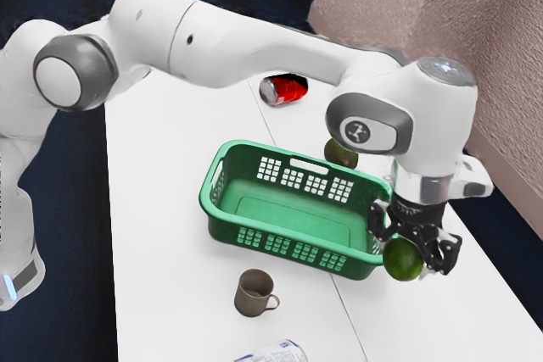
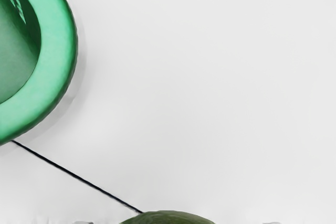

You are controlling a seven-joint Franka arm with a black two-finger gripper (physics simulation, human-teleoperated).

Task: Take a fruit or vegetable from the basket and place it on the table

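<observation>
The black gripper (image 1: 413, 252) is beyond the end of the green basket (image 1: 293, 209) on the exterior view's right. It is shut on a round dark green fruit (image 1: 403, 258), which overlaps the basket's near corner from this angle. In the wrist view the top of the green fruit (image 2: 168, 217) rises at the lower edge, and the basket's rim (image 2: 55, 61) curves past one side. Whether the fruit touches the table cannot be told. A second round, brownish-green fruit (image 1: 341, 153) is outside the basket, behind its far long side.
The white table (image 1: 161, 252) also carries a grey-brown mug (image 1: 253, 293) on the near side of the basket, a red can (image 1: 284, 89) on the far side, and a white-and-blue item (image 1: 280, 353) at the exterior view's lower edge. A pinkish wall (image 1: 501, 65) stands behind the arm.
</observation>
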